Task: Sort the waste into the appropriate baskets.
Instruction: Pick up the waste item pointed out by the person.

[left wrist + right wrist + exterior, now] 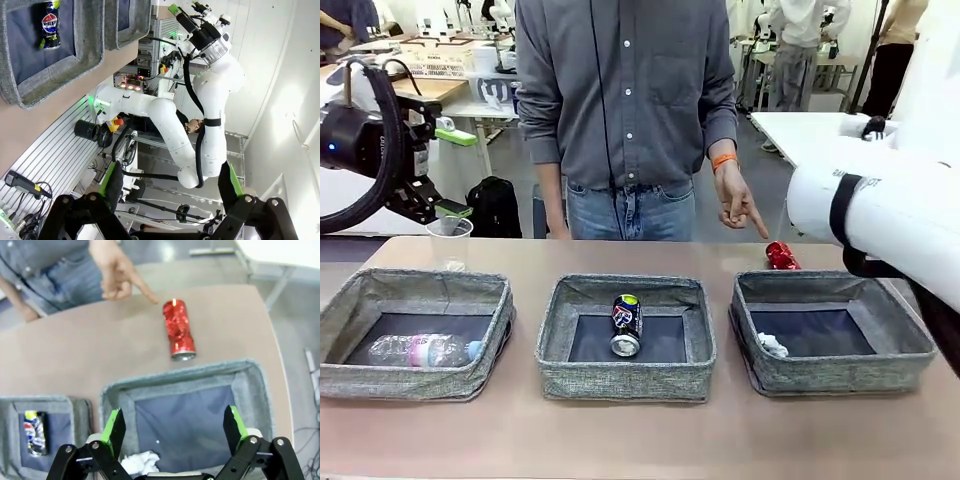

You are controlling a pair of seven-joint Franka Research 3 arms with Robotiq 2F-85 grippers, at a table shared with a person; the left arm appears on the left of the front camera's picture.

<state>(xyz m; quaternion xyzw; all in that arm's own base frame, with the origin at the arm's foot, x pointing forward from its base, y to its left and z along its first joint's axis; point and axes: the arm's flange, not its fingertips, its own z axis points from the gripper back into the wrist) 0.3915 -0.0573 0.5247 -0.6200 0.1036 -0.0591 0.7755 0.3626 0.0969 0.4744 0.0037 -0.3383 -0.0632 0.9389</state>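
Note:
A crushed red can [782, 256] [178, 330] lies on the table just behind the right basket [905, 345] [175, 376]. A person's hand [740, 205] [117, 272] points a finger at it. My right gripper [174, 432] hovers open and empty above that basket, where a white paper wad [772, 345] [140, 462] lies. A dark patterned can [626, 324] [50, 25] [34, 432] rests in the middle basket [552, 345]. The left basket [340, 320] holds a clear bottle with a pink label [423, 350]. A clear plastic cup [450, 240] stands behind it. My left gripper [172, 195] is raised, open and empty.
The person stands at the far side of the table, behind the middle basket. My left arm [360, 140] hangs high at the far left above the cup. The white right arm [880, 210] crosses above the right basket. Bare tabletop runs in front of the baskets.

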